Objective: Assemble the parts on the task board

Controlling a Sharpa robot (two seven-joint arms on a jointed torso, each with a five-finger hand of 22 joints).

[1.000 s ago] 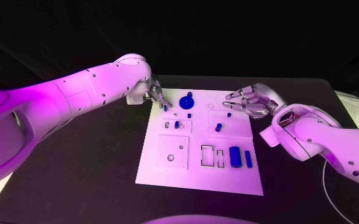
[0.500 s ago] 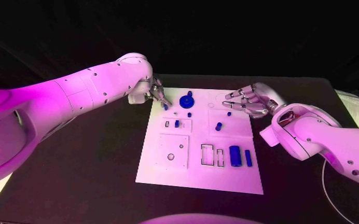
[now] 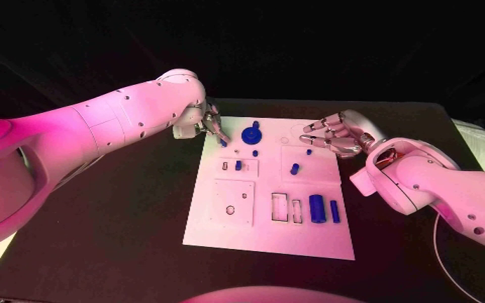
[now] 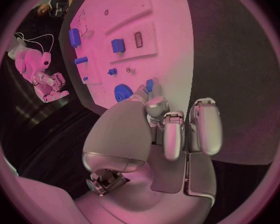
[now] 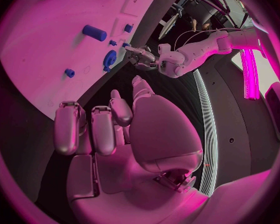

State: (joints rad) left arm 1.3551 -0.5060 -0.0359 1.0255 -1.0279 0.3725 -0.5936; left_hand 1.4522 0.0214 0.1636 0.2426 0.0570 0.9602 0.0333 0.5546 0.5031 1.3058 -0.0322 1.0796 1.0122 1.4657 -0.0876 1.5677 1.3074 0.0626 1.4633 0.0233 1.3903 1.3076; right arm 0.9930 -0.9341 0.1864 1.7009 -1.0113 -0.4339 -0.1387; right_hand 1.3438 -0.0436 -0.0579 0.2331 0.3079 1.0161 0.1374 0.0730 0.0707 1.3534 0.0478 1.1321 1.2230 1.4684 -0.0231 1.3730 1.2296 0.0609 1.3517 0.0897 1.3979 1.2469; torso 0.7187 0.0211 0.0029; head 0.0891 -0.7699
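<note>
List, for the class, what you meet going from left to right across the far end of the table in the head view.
Left hand holding a small blue part → blue gear on the task board → right hand.

left robot hand (image 3: 209, 125) fingertips hide a small blue part (image 4: 149, 85) — grip unclear

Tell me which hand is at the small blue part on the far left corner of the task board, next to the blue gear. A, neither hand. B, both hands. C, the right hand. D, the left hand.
D: the left hand has its fingertips at the small blue part on the task board, beside the blue gear, while the right hand hangs at the board's other side with nothing in it.
</note>
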